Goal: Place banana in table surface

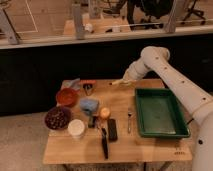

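Note:
A small pale yellow banana point(118, 82) sticks out to the left of my gripper point(125, 80). The gripper is shut on it and holds it over the far edge of the light tan table surface point(150, 147), well above the wood. My white arm point(165, 67) comes in from the right, above the green tray's far left corner. The banana's right end is hidden in the gripper.
A green tray point(159, 112) lies on the right. A fork point(129, 120), a black remote point(112, 129), a dark utensil point(104, 144), an orange fruit point(104, 113), a blue object point(89, 105), a white cup point(76, 128), a dark bowl point(57, 118) and a red bowl point(66, 96) fill the left and middle.

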`<state>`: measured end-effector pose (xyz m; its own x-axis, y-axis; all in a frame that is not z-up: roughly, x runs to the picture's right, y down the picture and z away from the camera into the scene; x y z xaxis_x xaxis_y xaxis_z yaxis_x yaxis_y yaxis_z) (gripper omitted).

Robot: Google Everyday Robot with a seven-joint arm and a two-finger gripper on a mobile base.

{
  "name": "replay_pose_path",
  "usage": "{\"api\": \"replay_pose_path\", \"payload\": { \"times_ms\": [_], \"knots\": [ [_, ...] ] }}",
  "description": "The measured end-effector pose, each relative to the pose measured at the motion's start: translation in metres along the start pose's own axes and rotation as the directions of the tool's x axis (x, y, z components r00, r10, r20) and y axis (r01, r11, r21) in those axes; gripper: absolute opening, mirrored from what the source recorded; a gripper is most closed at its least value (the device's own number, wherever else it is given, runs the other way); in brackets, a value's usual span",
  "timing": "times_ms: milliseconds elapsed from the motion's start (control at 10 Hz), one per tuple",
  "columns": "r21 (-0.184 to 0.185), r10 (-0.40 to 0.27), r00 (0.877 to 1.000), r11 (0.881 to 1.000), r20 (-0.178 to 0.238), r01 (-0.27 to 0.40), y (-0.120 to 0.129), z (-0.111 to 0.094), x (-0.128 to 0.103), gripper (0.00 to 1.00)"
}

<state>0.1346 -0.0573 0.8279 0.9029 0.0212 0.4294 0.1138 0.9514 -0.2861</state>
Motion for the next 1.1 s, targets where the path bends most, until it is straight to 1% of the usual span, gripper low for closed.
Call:
{"api": "replay_pose_path", "payload": {
  "times_ms": [100,300,500,700,1100],
  "knots": [
    [0.017,0.000,1.000,1.000,0.015,-0.001,-0.002,-0.009,-0.001,0.00],
    [0.058,0.008,0.998,0.998,0.060,-0.011,-0.007,-0.026,0.001,0.00],
    [0.077,0.010,0.996,0.997,0.087,-0.017,-0.009,-0.034,0.001,0.00],
    [0.087,0.006,0.995,0.996,0.101,-0.015,-0.011,-0.036,-0.003,0.00],
    [0.078,0.001,0.995,0.997,0.101,-0.009,-0.011,-0.030,-0.005,0.00]
  ]
}}
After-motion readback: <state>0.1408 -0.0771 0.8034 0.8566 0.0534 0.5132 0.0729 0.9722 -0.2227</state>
